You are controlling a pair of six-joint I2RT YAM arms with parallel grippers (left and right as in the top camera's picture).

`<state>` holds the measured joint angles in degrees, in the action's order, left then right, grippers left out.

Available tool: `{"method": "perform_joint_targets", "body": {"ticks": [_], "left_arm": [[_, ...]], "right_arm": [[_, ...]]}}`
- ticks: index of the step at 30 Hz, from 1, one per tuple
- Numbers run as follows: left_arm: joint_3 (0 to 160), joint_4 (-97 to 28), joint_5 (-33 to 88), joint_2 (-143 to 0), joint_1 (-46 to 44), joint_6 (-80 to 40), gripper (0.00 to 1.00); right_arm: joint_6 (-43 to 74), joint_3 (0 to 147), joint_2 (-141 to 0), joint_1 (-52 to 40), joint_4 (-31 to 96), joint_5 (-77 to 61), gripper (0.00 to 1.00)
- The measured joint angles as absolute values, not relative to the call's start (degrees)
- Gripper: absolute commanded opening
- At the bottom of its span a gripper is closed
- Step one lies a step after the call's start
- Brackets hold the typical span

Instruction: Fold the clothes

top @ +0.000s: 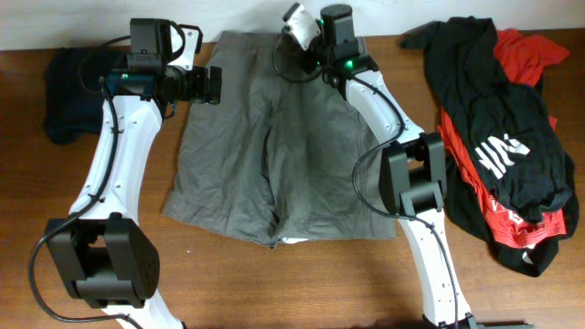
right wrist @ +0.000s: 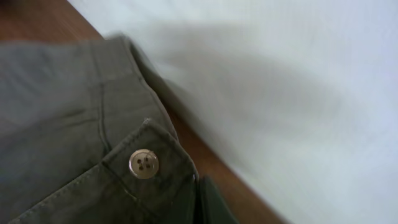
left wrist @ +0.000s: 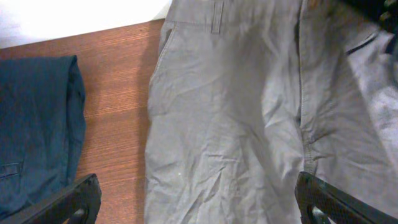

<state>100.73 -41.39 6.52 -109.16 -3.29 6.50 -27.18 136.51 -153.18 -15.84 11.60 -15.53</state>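
Below, grey shorts (left wrist: 249, 124) lie between spread fingers (left wrist: 68, 202) of left gripper (left wrist: 199, 208) (right gripper (top: 294, 20): cannot tell)

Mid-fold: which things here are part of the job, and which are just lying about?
Job: grey shorts, spread flat; left pincer, open above them; right pincer at the waistband; black-and-red heap, apparently unfolded.
Lying about: dark blue garment, seemingly folded already; wooden table.

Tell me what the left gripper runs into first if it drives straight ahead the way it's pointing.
Most likely the grey shorts. In the wrist view the open left gripper frames their fabric, with bare table only off to one side. Depth is unclear.
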Motion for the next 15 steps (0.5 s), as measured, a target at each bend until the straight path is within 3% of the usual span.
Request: {"method": "perform_joint_targets", "body": {"ticks": [3,4,6,11,15], "left_arm": [[100.73,-41.39,6.57,-109.16,-3.29,6.5,0.99],[100.73,-41.41,6.57,-109.16,-3.29,6.5,0.99],[100.73,-41.39,6.55,-109.16,-3.29,6.5,0.99],[100.73,-41.39,6.55,-109.16,-3.29,6.5,0.99],[100.73,-41.65,6.52,-109.16,-3.29,6.52,0.99]], "right_arm": [[-25.65,136.51,-155.74,-14.74,10.52,-14.98,0.83],[-25.19,136.51,-156.24,-14.31,10.24,-14.72,0.94],[-23.73,136.51,-156.33,-13.61,10.13,-14.41,0.99],[-19.92,137.86,-156.14,-12.16,15.46,-14.35,0.99],[-18.0,140.86,-152.79,-11.18,37.56,-14.17,0.99]]}}
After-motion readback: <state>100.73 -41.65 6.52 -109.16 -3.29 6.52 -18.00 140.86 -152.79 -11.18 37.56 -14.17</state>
